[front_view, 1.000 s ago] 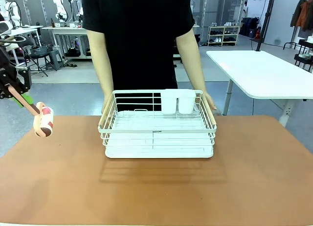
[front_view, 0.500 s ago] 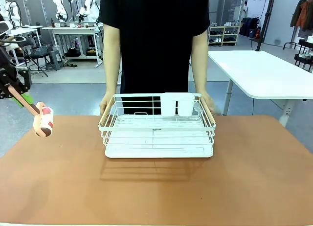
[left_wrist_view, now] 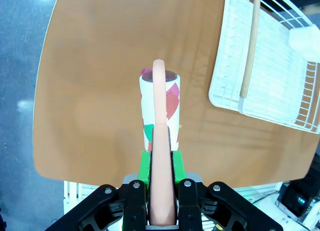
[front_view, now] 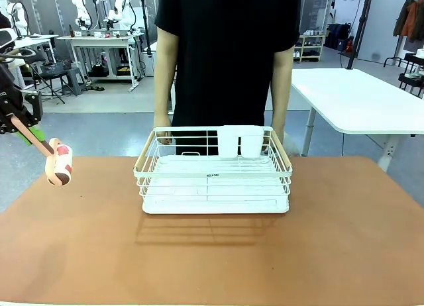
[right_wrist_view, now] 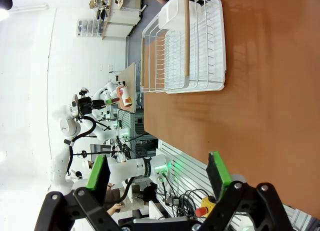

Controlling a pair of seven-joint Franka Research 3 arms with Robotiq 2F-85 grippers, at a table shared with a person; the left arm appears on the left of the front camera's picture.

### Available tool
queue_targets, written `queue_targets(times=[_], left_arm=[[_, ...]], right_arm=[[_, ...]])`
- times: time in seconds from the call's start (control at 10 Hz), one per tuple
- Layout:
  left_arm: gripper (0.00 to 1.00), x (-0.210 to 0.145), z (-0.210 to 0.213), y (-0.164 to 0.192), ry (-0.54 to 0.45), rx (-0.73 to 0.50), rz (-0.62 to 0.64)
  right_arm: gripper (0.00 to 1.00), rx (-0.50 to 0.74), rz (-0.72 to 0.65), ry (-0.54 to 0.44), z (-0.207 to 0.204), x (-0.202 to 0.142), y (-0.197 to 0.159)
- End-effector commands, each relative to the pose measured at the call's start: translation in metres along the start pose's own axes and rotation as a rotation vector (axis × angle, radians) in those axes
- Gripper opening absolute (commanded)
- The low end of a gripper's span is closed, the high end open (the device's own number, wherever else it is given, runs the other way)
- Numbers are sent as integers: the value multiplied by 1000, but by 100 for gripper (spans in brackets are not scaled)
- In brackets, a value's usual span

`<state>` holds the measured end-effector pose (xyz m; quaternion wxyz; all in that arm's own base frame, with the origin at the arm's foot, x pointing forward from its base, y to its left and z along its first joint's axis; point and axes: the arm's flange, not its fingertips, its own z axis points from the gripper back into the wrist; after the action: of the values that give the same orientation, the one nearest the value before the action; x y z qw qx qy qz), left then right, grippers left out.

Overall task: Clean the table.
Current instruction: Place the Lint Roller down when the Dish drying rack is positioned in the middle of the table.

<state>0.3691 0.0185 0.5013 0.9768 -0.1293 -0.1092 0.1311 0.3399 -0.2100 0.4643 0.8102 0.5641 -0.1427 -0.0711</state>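
Observation:
My left gripper [front_view: 28, 131] is shut on the peach handle of a lint roller [front_view: 59, 165], held in the air over the left edge of the reddish-brown table [front_view: 212, 259]. In the left wrist view the left gripper [left_wrist_view: 161, 160] clamps that handle, and the lint roller [left_wrist_view: 160, 103], white with red and green patches, points out over the table [left_wrist_view: 95, 66]. My right gripper [right_wrist_view: 157, 173] is open and holds nothing, hovering off the table [right_wrist_view: 265, 101].
A white wire rack [front_view: 213, 177] with two white cups stands mid-table, also seen as the rack [left_wrist_view: 270, 76] and the rack [right_wrist_view: 185, 46]. A person in black stands behind it with hands [front_view: 163, 138] at its back rim. A white-topped table [front_view: 361, 97] stands at the right.
The person has shifted to the right and their hands have moved from the rack's sides to its back rim. My left gripper and the roller have stayed put.

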Motion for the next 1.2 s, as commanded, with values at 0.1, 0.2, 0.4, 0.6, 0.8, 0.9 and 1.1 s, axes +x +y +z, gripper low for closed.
queue_targets(times=[0.1,0.2,0.4,0.6,0.8,0.9,1.1], left_arm=[[21,-4,2,-1,2,5,20],[21,-4,2,-1,2,5,20],[21,-4,2,-1,2,5,20],[21,-4,2,-1,2,5,20],[21,-4,2,-1,2,5,20],[21,-4,2,-1,2,5,20],[21,0,0,0,0,0,0]], right_arm=[[100,12,20,-5,0,-3,2],[100,12,20,-5,0,-3,2],[100,12,20,-5,0,-3,2],[100,12,20,-5,0,-3,2],[100,12,20,-5,0,-3,2],[100,12,20,-5,0,-3,2],[100,12,20,-5,0,-3,2]])
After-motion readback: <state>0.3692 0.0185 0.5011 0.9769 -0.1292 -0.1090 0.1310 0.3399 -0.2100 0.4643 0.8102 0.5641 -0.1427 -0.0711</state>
